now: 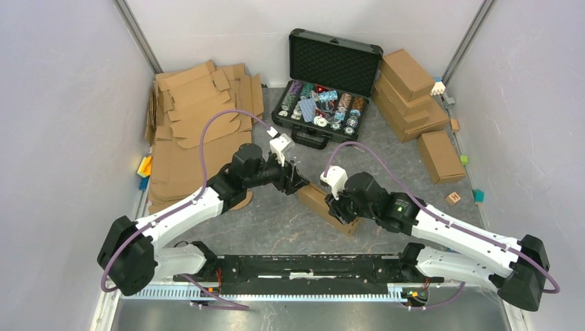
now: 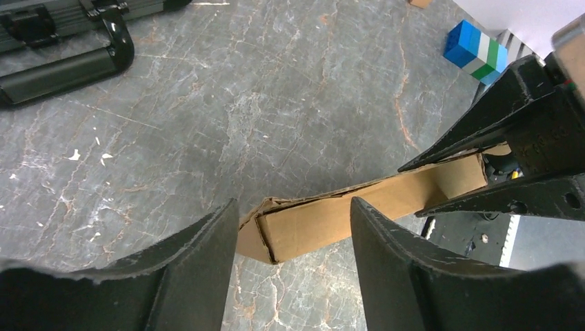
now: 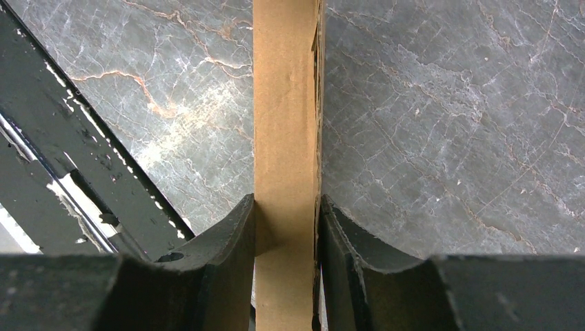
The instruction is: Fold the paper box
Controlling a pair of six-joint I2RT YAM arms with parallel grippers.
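grey marbled stone covers the bench (image 1: 276,221), shut in on three sides by pale walls (image 1: 62,103) with a metal post in each rear corner. two white-and-black arms reach in from the near edge.

one paper box (image 1: 324,201), folded into a long shallow brown shape, is held up above the bench between the two arms, near the middle and a little toward the right. the right jaws pinch it: the right wrist view shows both fingers (image 3: 234,234) pressed flat against its narrow sides (image 3: 286,103). the left jaws stand spread around its other end (image 2: 310,224), where a flap corner sticks out; whether either finger (image 2: 207,255) touches the cardboard i cannot tell.

one black case (image 1: 328,76) stands open at the rear, filled with rows of chips. flat blanks (image 1: 196,117) lie heaped at rear left, overlapping too much to count. finished boxes (image 1: 407,93) are stacked at rear right, about four, and one more box (image 1: 440,156) lies apart in front of them. five small blocks (image 1: 478,195) dot the right side; a coloured cluster (image 1: 144,167) sits at the left edge.
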